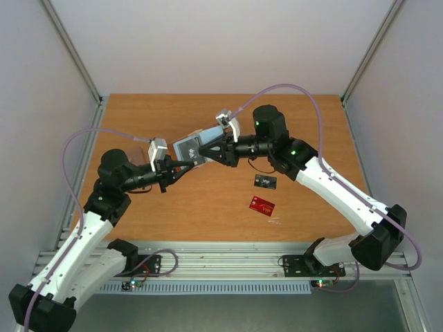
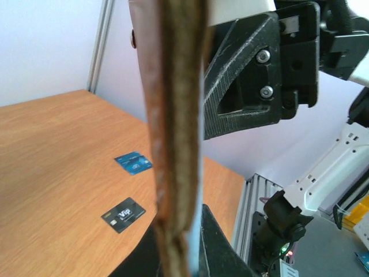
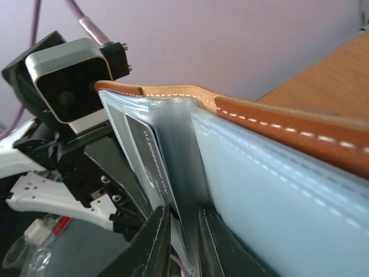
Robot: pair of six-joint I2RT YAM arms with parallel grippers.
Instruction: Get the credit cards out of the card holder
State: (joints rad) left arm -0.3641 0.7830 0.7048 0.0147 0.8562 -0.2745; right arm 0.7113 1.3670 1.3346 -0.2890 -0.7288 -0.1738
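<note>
Card holder w/ pocketed card — mostly hidden

Seen from above, the left arm reaches in from 7 o'clock, its left gripper aimed toward 2 o'clock and clamped on the card holder, while the right arm bends in from 5 o'clock, its right gripper aimed toward 9 o'clock and closing on a card.

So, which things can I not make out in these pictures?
- Top view: blue card hidden, likely under the right arm; it shows only from the left wrist.
- Left wrist: card holder, edge-on, hides its inside and probably the red card.
- Right wrist: dark card print partly covered by the pocket; whether the right fingers will pinch it alone is unclear.
</note>
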